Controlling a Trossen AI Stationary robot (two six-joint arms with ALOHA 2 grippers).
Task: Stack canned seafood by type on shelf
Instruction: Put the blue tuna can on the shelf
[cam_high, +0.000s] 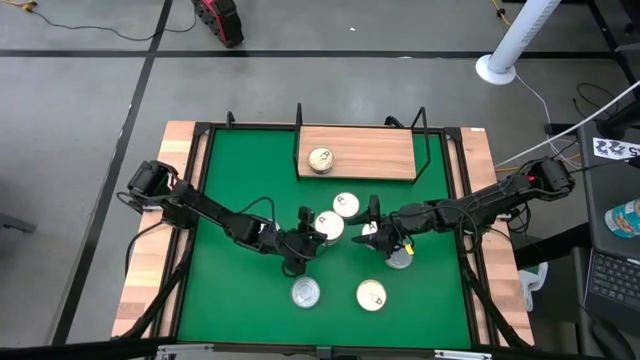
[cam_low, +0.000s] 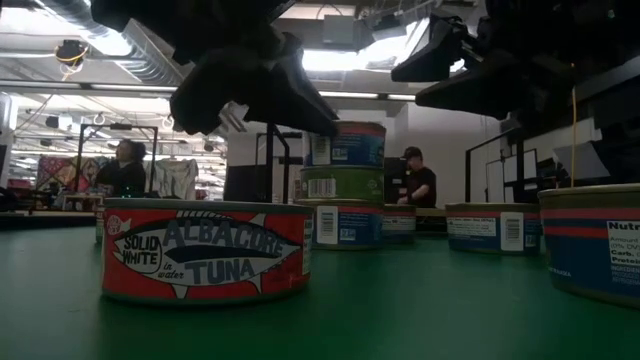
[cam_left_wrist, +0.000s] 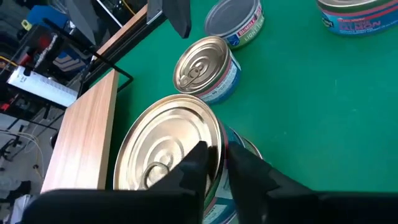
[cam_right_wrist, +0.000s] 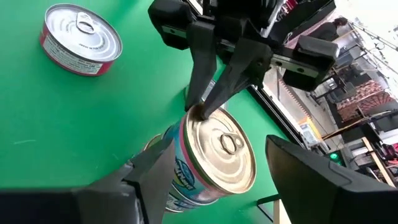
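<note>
A stack of three tins (cam_low: 343, 185) stands mid-table, and its top tin (cam_high: 327, 227) has a pale gold lid. My left gripper (cam_high: 311, 227) is shut on that tin's rim. My right gripper (cam_high: 366, 224) stands open just right of the stack. Its fingers flank the top tin (cam_right_wrist: 217, 149) in its wrist view, and I see no touch. The wooden shelf (cam_high: 375, 152) at the far edge carries one gold-topped tin (cam_high: 321, 160). Loose tins rest on their bases on the green mat: a gold one (cam_high: 346, 204), a silver one (cam_high: 306, 293) and a gold one (cam_high: 371, 295). My left gripper pinches the top tin's rim (cam_left_wrist: 214, 146) on the side facing the table's left, one finger (cam_left_wrist: 198, 163) on the lid and the other (cam_left_wrist: 245, 167) outside the wall. The fingers slant down from the left. The tin rests on the green tin (cam_low: 343, 185) below it.
A silver tin (cam_high: 399, 257) lies under my right arm. A red tuna tin (cam_low: 205, 250) stands close to the low camera. Black wire posts (cam_high: 425, 140) rise at the shelf's ends. Wooden planks (cam_high: 150, 240) edge the mat. People stand in the room behind.
</note>
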